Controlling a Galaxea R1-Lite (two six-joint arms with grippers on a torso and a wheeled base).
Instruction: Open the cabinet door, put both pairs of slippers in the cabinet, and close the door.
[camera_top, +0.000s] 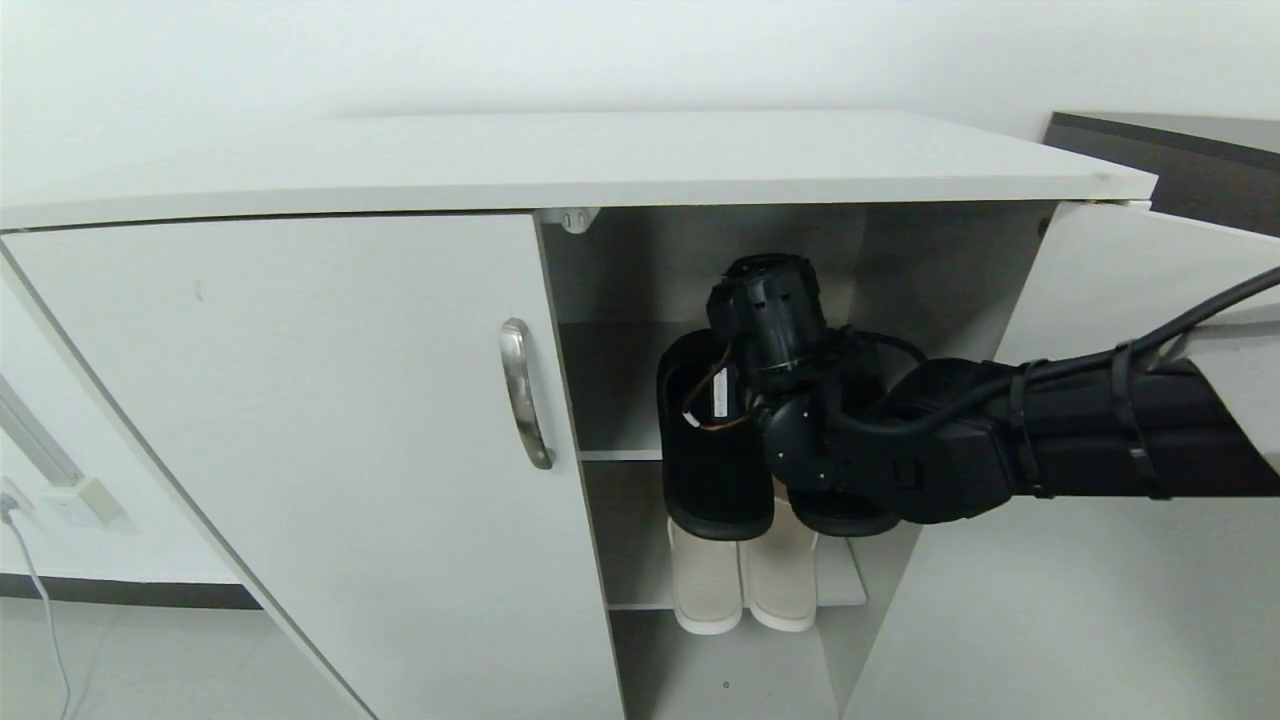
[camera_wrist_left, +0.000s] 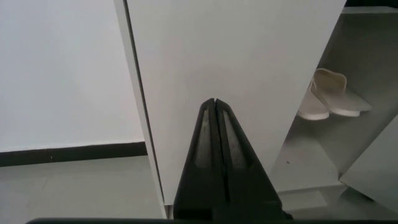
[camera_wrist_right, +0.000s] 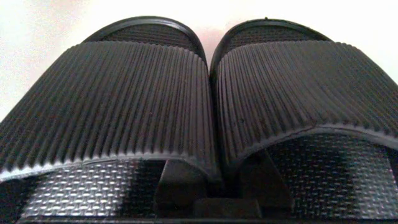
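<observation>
Where their inner edges meet, the right pincer clamps black slippers.

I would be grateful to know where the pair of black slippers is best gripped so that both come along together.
Pinch the black slippers at their two touching inner sides, where the ribbed straps meet, coming from the heel end with one finger under each strap. They lie side by side, so one squeeze likely holds both, as the right end effector shows.
</observation>
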